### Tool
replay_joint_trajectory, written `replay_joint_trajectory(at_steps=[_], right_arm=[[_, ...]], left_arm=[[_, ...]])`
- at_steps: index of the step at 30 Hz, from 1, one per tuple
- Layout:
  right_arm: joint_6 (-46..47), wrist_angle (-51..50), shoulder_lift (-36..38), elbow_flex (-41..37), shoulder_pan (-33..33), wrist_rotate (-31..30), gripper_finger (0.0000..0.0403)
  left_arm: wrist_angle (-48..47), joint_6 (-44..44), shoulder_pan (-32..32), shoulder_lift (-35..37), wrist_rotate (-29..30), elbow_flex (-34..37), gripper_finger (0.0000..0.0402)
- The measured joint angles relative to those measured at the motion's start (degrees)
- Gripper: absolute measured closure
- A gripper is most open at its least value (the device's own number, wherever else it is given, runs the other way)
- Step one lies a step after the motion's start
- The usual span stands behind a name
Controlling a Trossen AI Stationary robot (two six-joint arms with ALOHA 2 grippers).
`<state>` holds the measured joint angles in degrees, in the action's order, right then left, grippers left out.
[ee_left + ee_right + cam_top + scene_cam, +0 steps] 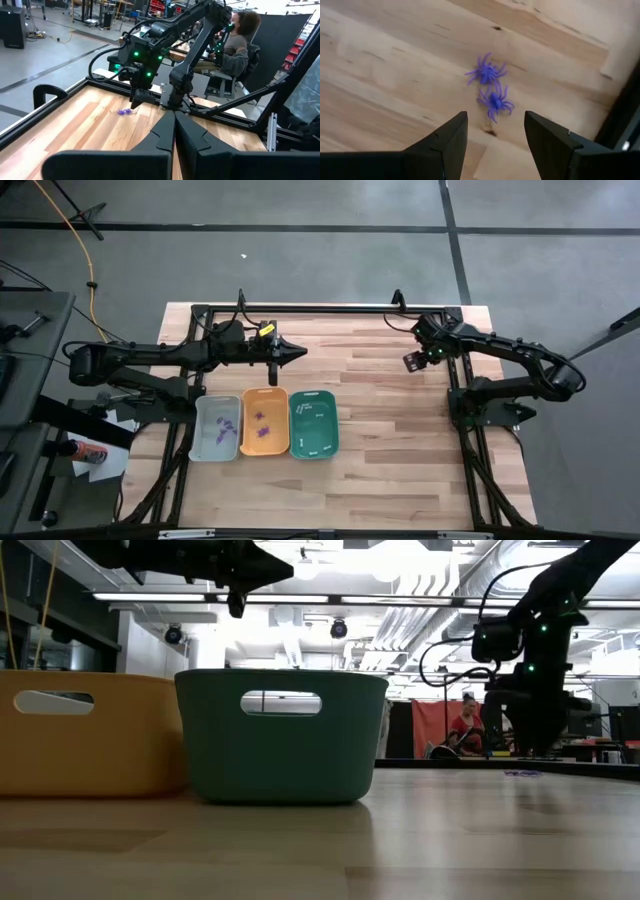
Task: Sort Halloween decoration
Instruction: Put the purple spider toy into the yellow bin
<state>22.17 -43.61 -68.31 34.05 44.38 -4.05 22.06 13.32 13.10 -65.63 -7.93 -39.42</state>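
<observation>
A grey floor surrounds a light wooden desk edged by a black frame, and beyond it the low view shows a workshop with white ceiling pipes and a seated person in red far back.

Three trays sit side by side near the left front of the desk: one grey tray, one orange tray and one teal tray. Small purple pieces lie in the grey tray and in the orange one, though their number is hard to count from above. The teal tray holds several white stick-like pieces.

Two purple spiders lie on the bare wood, touching or nearly touching each other, near the back right corner of the desk. From the left wrist they read as one small purple clump on the planks.

The right tool hangs just above these two spiders with its fingers spread apart and nothing between them. In the high view it shows at the back right of the desk.

The left tool is up in the air behind the orange and teal trays, its fingers pressed together to a point, carrying nothing.
</observation>
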Motion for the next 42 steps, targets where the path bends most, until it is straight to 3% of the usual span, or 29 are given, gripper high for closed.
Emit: replay_joint_trajectory(at_steps=[8, 19, 23, 30, 37, 42], right_arm=[[-3.22, 2.12, -1.01, -0.08, 1.03, 0.15, 0.0211], [-7.80, 5.49, -12.81, 0.28, 1.03, 0.64, 0.0213], [-8.19, 5.09, -13.81, 0.30, 0.86, 1.37, 0.0251], [-8.80, 2.90, -10.85, -0.03, 0.51, 5.10, 0.0390], [-9.19, 0.84, -3.44, -0.20, -4.42, 12.01, 0.0398], [-8.80, 2.60, 1.33, -0.21, -11.15, 21.48, 0.0401]], left_arm=[[0.02, 0.11, 0.00, 0.00, 0.18, 0.00, 0.0401], [0.02, 1.66, 0.00, 0.00, 0.18, 0.00, 0.0401], [0.02, 1.62, 0.00, 0.00, 0.18, 0.00, 0.0401], [0.16, 1.60, 0.07, 0.00, 0.20, 0.00, 0.0401], [1.21, 2.08, 1.00, 0.00, 0.20, -0.02, 0.0401], [3.50, 2.97, 2.73, 0.02, 0.18, -0.04, 0.0401]])
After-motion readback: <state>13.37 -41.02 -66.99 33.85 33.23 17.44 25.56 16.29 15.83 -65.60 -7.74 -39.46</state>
